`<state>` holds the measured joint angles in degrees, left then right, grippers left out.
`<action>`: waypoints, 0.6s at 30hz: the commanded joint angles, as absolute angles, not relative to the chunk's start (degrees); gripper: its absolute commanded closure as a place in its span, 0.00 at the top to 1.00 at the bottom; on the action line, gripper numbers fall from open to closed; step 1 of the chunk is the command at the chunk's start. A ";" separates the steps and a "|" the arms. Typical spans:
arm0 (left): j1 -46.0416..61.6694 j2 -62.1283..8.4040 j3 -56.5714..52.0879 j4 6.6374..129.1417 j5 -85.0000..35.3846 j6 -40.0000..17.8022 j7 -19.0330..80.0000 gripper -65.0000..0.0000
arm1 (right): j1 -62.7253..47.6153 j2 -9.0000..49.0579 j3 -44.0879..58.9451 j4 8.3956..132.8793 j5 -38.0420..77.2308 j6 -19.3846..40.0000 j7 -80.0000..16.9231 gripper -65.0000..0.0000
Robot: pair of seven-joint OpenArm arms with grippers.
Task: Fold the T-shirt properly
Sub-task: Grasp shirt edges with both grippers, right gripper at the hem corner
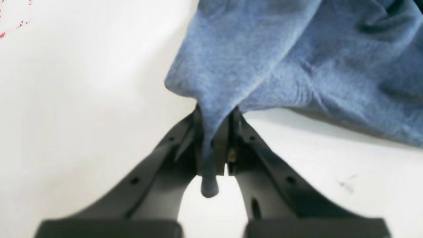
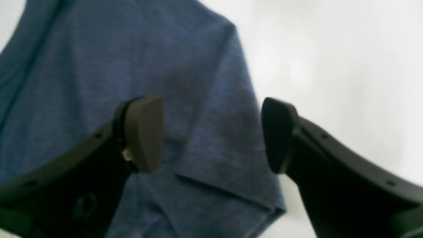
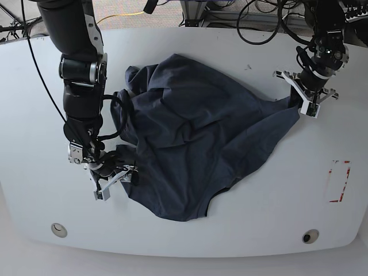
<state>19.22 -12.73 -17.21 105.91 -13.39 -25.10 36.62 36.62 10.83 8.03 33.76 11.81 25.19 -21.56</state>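
A large dark navy-blue heathered cotton T-shirt (image 3: 195, 138) lies crumpled across the middle of the white tabletop (image 3: 241, 230). The left tool (image 1: 216, 114) is clenched on a pinched fold of the shirt's edge, lifting it slightly. The right tool (image 2: 211, 135) hangs spread wide above a folded hem, gripping nothing.

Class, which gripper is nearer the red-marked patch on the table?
Left. The left gripper is on the same side as the red mark, clamping the T-shirt; the right gripper is across the table.
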 commanded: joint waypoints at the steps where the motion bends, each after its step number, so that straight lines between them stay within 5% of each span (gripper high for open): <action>1: 18.95 -13.41 -17.54 106.95 -13.93 -24.92 35.56 0.00 | 39.78 11.47 8.13 30.99 12.35 25.36 -17.19 0.68; 18: 18.15 -13.41 -17.45 106.86 -13.93 -24.92 35.56 0.00 | 38.29 7.87 7.78 28.70 -0.22 24.92 -10.42 0.64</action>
<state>18.81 -12.75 -17.21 105.91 -13.37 -25.12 36.71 36.77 7.27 7.57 28.12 -0.12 24.75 -9.52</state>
